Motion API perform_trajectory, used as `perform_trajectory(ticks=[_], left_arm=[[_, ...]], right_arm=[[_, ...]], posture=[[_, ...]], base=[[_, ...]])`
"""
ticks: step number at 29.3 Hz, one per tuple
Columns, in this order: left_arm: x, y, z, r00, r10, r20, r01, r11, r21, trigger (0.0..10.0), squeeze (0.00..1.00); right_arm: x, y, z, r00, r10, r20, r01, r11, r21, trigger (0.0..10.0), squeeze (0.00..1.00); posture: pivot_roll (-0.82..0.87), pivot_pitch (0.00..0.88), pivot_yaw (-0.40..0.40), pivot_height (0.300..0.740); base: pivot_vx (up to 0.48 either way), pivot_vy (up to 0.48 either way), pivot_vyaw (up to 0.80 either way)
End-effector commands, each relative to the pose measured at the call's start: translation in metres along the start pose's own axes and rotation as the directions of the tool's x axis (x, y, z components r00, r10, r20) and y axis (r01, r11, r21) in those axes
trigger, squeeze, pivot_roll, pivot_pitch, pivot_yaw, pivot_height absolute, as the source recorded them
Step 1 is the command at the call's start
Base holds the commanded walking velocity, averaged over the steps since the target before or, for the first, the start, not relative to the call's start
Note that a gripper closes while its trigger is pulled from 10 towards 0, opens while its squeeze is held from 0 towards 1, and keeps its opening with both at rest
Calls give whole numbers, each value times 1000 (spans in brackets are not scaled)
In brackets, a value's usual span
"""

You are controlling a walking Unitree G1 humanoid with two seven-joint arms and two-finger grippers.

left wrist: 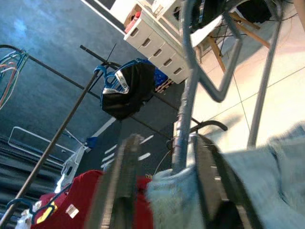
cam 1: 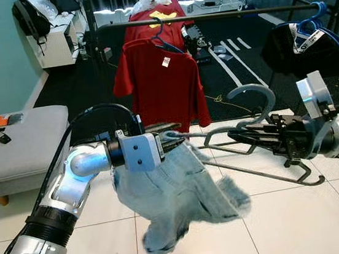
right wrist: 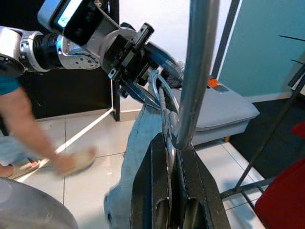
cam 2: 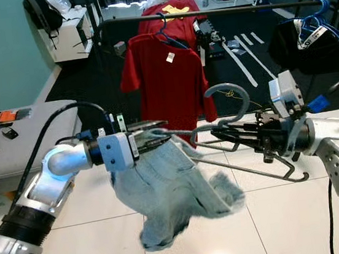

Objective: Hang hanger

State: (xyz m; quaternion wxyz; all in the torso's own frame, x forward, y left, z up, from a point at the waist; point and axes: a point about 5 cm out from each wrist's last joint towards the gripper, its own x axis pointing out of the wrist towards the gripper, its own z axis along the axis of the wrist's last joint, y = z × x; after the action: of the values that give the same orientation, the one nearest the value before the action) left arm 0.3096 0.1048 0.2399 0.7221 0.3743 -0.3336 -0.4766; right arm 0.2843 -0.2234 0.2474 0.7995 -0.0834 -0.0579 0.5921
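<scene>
White tiles are lying under both arms. Right gripper (cam 1: 240,135) is clamping the grey hanger (cam 1: 253,92) near its hook; left gripper (cam 1: 174,137) is open around the hanger's far end with jeans (cam 1: 178,197), below the rail (cam 1: 205,17).

White tiled floor (cam 1: 293,223), dark mat (cam 1: 89,81) beyond, grey bench (cam 1: 17,146) standing at left

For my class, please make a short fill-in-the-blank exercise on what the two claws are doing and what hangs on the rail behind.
1. The right claw grips a grey ____.
2. The left claw is open around the hanger together with a pale blue ____ garment.
3. On the rail behind hangs a ____ T-shirt on a blue hanger.

Missing words: hanger; denim; red
</scene>
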Motion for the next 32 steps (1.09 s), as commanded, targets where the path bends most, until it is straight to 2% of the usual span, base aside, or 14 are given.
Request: perform_trajectory(ticks=[1,2,4,5,9,11,12,14,15,20,25,32], left_arm=[[-2,6,0,999,42,0,-42,999,-8,10000,1000],[-2,9,1,998,61,13,-61,998,-9,10000,455],[-2,9,1,998,61,13,-61,998,-9,10000,455],[-2,14,4,995,92,35,-91,996,-26,10000,0],[-2,20,7,990,130,56,-127,990,-57,10000,0],[-8,38,14,976,200,90,-186,972,-145,10000,0],[-8,38,14,976,200,90,-186,972,-145,10000,0],[-22,52,18,977,183,108,-148,950,-276,10000,0],[-26,54,20,979,166,115,-123,941,-316,10000,0],[-33,53,19,983,141,120,-87,924,-373,10000,0],[-37,44,21,984,89,157,-2,875,-484,10000,0],[-37,47,25,979,90,181,19,851,-524,10000,0]], right_arm=[[0,0,11,999,20,38,-18,999,-38,10000,0],[0,0,11,999,20,39,-18,999,-37,10000,0],[0,0,11,999,20,39,-18,999,-37,10000,0],[-1,0,11,999,18,44,-16,999,-34,10000,0],[-1,-1,12,999,15,51,-14,999,-32,10000,0],[-1,-1,11,998,13,60,-11,1000,-25,10000,0],[-1,-1,11,998,13,60,-11,1000,-25,10000,0],[-1,-2,10,998,11,65,-10,1000,-19,10000,0],[-2,-2,10,998,11,66,-9,1000,-17,10000,0],[-2,-3,10,998,10,69,-9,1000,-14,10000,0],[-4,-3,10,997,20,71,-20,1000,-5,10000,0],[-5,-4,11,997,22,72,-22,1000,-2,10000,0]], posture=[[-23,27,4,740],[-23,27,4,740],[-23,27,4,740],[-23,27,4,740],[-22,28,4,740],[-20,29,1,740],[-20,29,1,740],[-14,25,-2,740],[-14,25,-2,740],[-12,24,-4,740],[-13,15,-8,740],[-14,9,-10,740]], base=[[0,0,0],[0,0,0],[0,0,0],[0,0,0],[0,0,0],[0,0,0],[0,0,0],[0,0,0],[0,0,0],[0,0,0],[0,0,0],[0,0,0]])
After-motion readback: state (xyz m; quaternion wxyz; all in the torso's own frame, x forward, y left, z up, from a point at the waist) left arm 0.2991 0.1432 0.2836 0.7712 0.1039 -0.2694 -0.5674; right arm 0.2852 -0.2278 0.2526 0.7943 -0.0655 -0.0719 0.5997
